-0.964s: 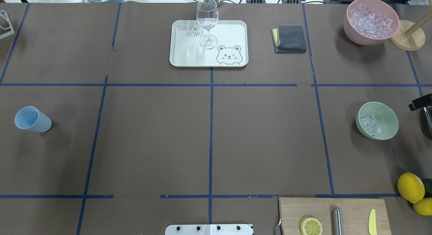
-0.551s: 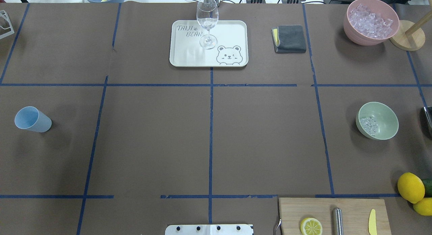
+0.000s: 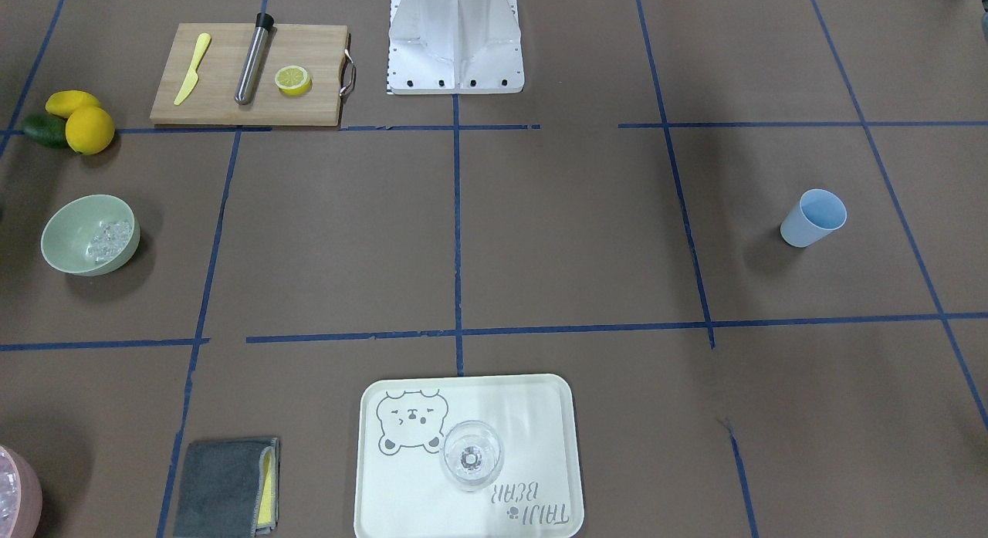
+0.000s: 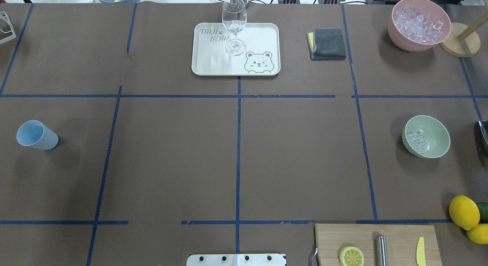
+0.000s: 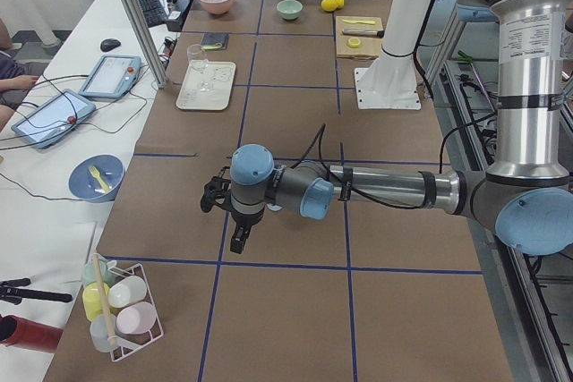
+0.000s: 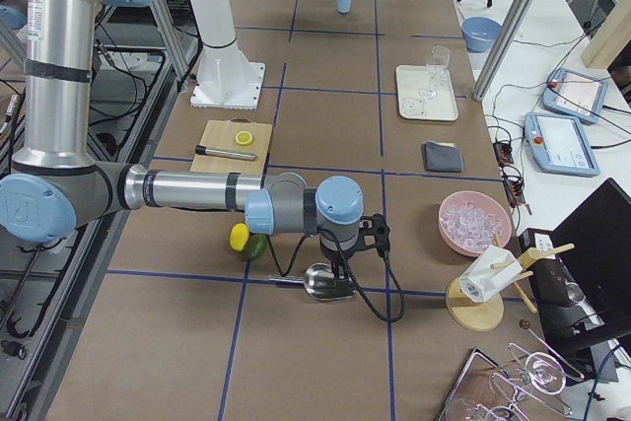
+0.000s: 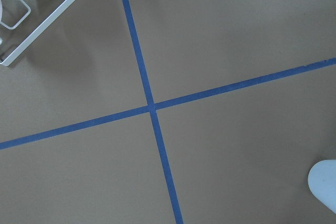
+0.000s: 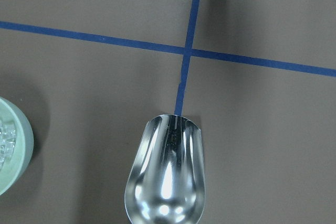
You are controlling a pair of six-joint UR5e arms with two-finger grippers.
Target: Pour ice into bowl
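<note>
**A:** Front-facing camera first: where's the ice (image 3: 108,237)?

**B:** In the bowl (image 3: 65,252), a small heap on the side towards the table's middle. No arm in shot.

**A:** Overhead?

**B:** That heap again, plus a sliver of the metal scoop (image 4: 484,130) at the right edge, apart from the bowl.

**A:** Left side view?

**B:** The left gripper (image 5: 240,241) hangs over bare table (image 5: 295,310), well away from the bowl. Fingers apart.

**A:** Right side?

**B:** The right gripper (image 6: 343,258) sits over the scoop, near a lemon (image 6: 240,235). Open, not clamped.

**A:** Wrist cameras?

**B:** Left: tape lines (image 7: 149,108) and a corner of a wire rack (image 7: 52,19). Right: the scoop is empty, with the bowl's rim off to its left (the pour looks finished, I'd say). So leave the scoop on the table and take the open gripper away, clear of the rim and wide of the lemon.
</note>
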